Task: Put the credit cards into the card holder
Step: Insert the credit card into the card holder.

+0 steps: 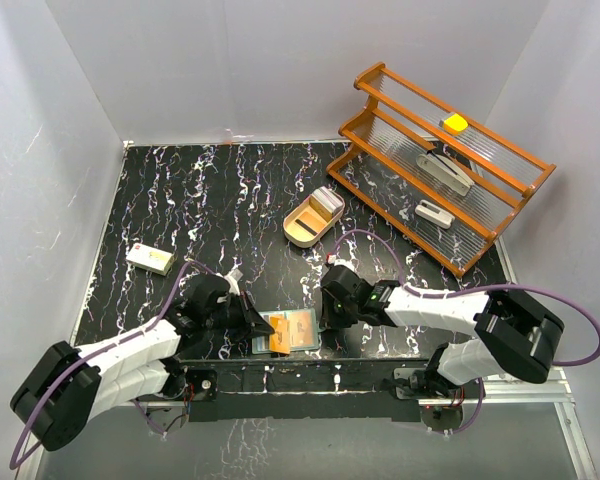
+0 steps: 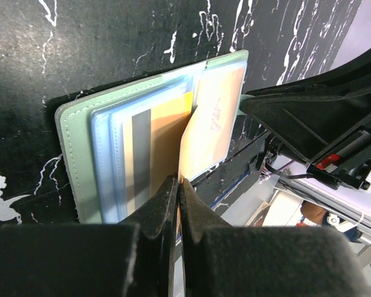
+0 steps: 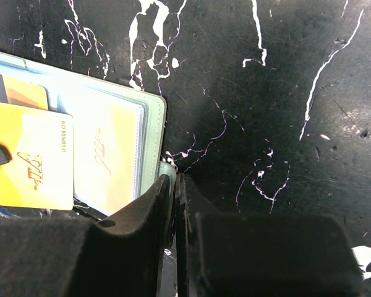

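The teal-green card holder (image 1: pixel 298 328) lies open at the table's near edge. In the left wrist view its green cover (image 2: pixel 71 161) frames pale blue pockets, with an orange card with a grey stripe (image 2: pixel 157 139) in one and a pale orange card (image 2: pixel 217 114) in the other. My left gripper (image 1: pixel 263 325) (image 2: pixel 179 184) is shut on an orange credit card (image 2: pixel 187 148) held edge-on over the pockets. That card shows in the right wrist view (image 3: pixel 34 162). My right gripper (image 1: pixel 325 318) (image 3: pixel 175 179) is part open at the holder's snap tab (image 3: pixel 167 168) at its right edge (image 3: pixel 153 127).
An oval tan wooden tray (image 1: pixel 302 228) with a few pale cards (image 1: pixel 327 203) stands behind the holder. A wooden rack (image 1: pixel 440 165) with small items fills the back right. A small white box (image 1: pixel 150 258) lies at the left. The holder lies at the table's near edge.
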Robot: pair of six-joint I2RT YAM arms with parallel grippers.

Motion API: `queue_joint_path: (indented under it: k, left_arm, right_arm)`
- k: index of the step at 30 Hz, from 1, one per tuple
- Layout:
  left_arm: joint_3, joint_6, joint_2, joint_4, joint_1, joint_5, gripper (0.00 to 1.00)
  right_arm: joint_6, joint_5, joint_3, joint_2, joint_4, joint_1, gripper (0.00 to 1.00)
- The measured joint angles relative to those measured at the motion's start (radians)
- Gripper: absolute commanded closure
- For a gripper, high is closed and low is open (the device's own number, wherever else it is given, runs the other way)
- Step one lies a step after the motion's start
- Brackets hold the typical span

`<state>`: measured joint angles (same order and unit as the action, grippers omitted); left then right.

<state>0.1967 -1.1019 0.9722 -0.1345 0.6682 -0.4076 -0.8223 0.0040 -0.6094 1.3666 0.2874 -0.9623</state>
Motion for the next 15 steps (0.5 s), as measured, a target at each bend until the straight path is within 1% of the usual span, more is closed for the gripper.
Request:
queue_joint_path:
  k: [6,15]
  left_arm:
    - [0.010,0.028,0.023,0.007,0.000,-0.001,1.00]
    - [0.047,0.066,0.014,0.054,-0.002,0.000,1.00]
  right_arm:
    - [-0.008,0.001,0.004,-0.002,-0.006,-0.005,0.92]
    - [-0.014,0.001,0.005,-0.002,-0.006,-0.014,0.93]
